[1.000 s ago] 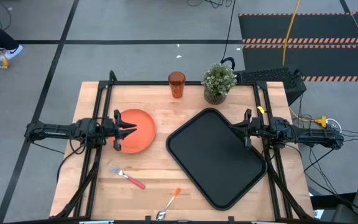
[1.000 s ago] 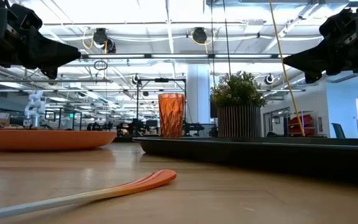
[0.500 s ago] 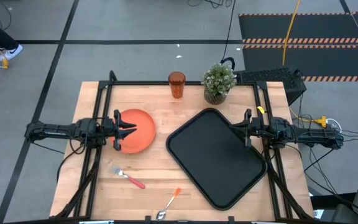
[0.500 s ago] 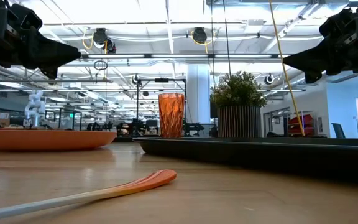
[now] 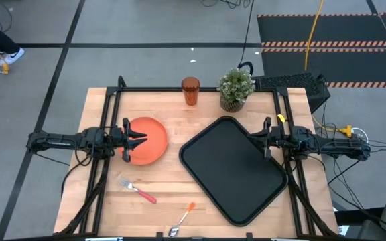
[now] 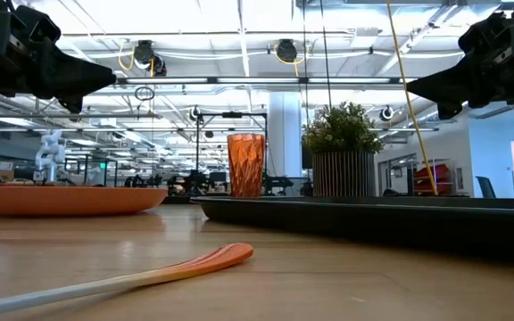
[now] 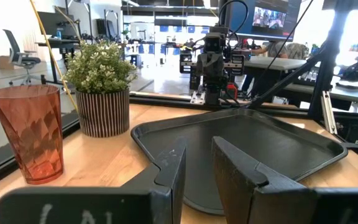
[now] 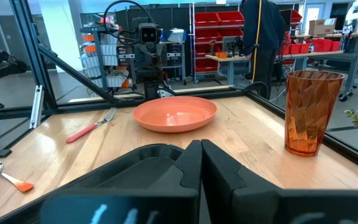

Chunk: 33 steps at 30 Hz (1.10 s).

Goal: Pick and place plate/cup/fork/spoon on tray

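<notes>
The orange plate lies on the table's left half. My left gripper hovers above its left part, fingers a little apart, empty. The black tray lies turned at an angle on the right half. My right gripper hovers above its right far edge, shut and empty. The amber cup stands upright at the far edge. The red-handled fork and the orange-handled spoon lie flat near the front edge.
A potted green plant stands at the far edge, right of the cup and just beyond the tray's far corner. Bare wood shows between plate and tray and around the fork and spoon. A black frame rail runs along the table's far edge.
</notes>
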Motion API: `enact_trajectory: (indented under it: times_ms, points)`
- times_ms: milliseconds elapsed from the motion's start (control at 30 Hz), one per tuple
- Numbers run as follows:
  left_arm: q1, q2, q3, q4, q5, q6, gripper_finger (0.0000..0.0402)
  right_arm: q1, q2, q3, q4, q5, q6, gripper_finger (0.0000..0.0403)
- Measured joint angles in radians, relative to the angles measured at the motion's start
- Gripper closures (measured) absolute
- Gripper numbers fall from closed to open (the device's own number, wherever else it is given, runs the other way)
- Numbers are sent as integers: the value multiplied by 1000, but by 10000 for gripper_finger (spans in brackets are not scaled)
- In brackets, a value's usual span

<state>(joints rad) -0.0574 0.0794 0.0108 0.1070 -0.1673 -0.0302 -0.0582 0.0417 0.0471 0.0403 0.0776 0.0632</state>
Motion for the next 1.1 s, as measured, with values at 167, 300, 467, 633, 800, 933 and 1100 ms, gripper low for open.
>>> enact_trajectory:
  times_ms: [167,300,467,633,800,933,1100]
  points:
    - [0,0,0,0,0,0,321,0,0,0,0,0,0,403]
    - [0,0,0,0,0,0,321,0,0,0,0,0,0,403]
    - [0,0,0,0,0,0,321,0,0,0,8,0,3,403]
    - [0,0,0,37,0,-23,321,0,0,0,165,1,73,403]
    - [0,0,0,140,0,-128,321,0,0,0,312,1,144,403]
    - [0,0,0,254,0,-232,321,0,0,0,347,1,146,403]
    - [2,0,0,285,0,-240,321,0,0,0,343,1,138,403]
